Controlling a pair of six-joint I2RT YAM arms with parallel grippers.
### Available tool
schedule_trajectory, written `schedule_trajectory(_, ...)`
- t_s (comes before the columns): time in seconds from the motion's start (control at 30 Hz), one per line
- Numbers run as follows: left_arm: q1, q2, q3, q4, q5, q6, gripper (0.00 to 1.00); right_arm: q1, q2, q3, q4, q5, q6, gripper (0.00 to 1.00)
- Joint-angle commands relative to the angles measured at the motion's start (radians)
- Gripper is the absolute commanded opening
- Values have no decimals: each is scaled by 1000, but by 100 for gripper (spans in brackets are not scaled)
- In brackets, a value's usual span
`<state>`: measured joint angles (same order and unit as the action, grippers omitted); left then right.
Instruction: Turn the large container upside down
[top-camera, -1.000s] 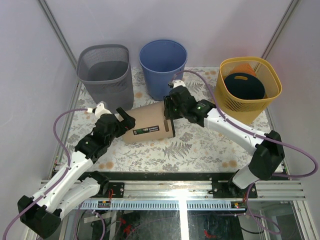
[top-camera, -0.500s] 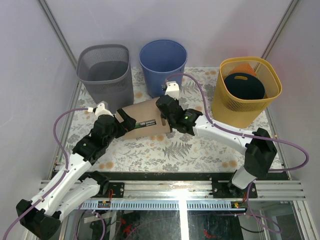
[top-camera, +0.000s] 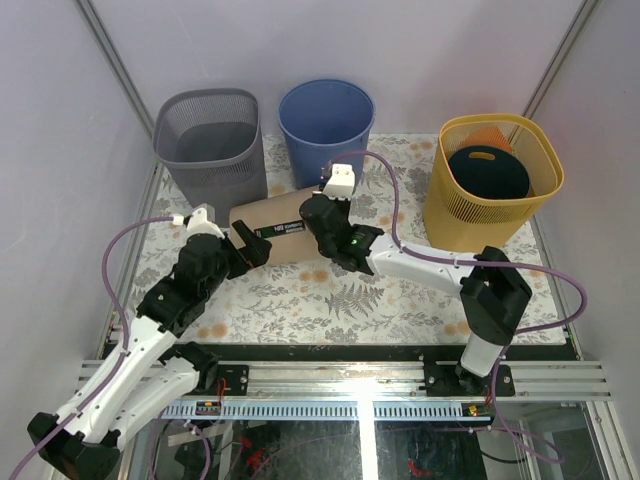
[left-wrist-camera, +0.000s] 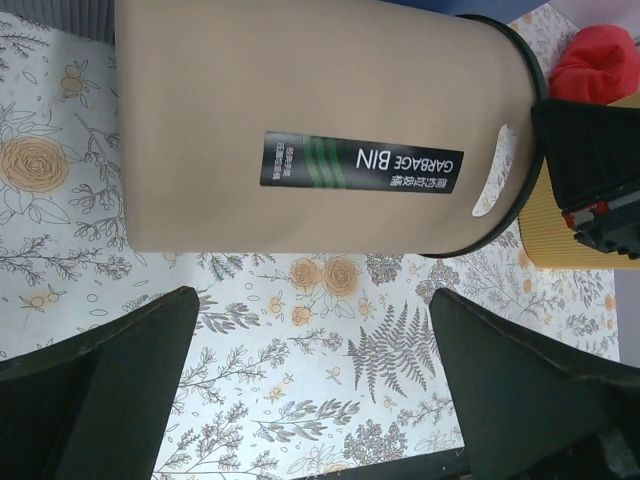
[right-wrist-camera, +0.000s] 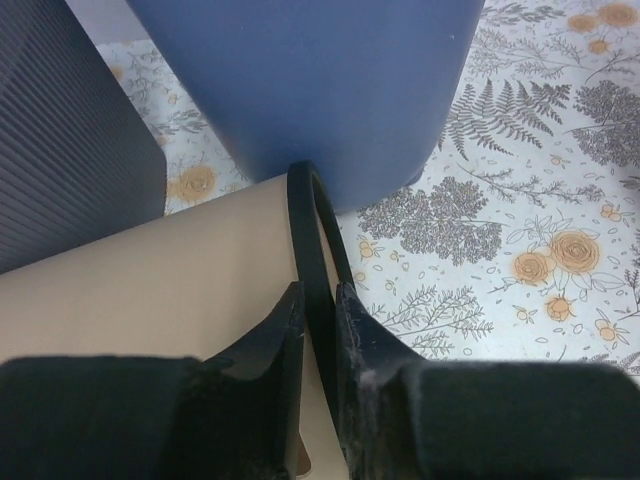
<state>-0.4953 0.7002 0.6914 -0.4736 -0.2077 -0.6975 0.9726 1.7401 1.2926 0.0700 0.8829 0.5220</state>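
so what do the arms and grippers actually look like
The left arm and right arm have white links and black joints. A purple cable loops along each. Each wrist carries a small white box. The right arm shows a small green light. The left gripper and right gripper have black, wedge-shaped fingers.

White arm links (top-camera: 135, 345), black joints (top-camera: 205, 262), purple cables (top-camera: 110, 262).

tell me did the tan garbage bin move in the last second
Yes, the tan garbage bin has slid left and back, closer to the grey mesh basket.
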Motion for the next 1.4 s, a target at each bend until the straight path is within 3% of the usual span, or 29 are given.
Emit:
schedule_trajectory(0.0,7,-25,19,-16,23,43,100,12,66,-52,-50,16,17,12)
schedule_trajectory(0.1,6,-41,24,-25,16,49,100,12,59,-72,-19,11,17,0)
schedule_trajectory(0.27,6,-60,32,-40,15,44,100,13,2,-147,52,-36,51,0)
schedule_trajectory(0.53,6,-105,47,-58,-3,47,100,11,-227,-481,296,-177,192,0)
schedule_trajectory(0.77,5,-148,56,-76,-26,49,100,11,-370,-706,441,-184,301,0)
schedule_trajectory(1.1,6,-177,48,-89,-20,40,100,11,-429,-818,416,-126,403,0)
schedule_trajectory(1.3,6,-177,24,-81,-30,52,100,11,-399,-806,425,-140,366,0)
schedule_trajectory(1.37,6,-182,11,-71,-36,54,100,11,-384,-774,407,-153,329,5)
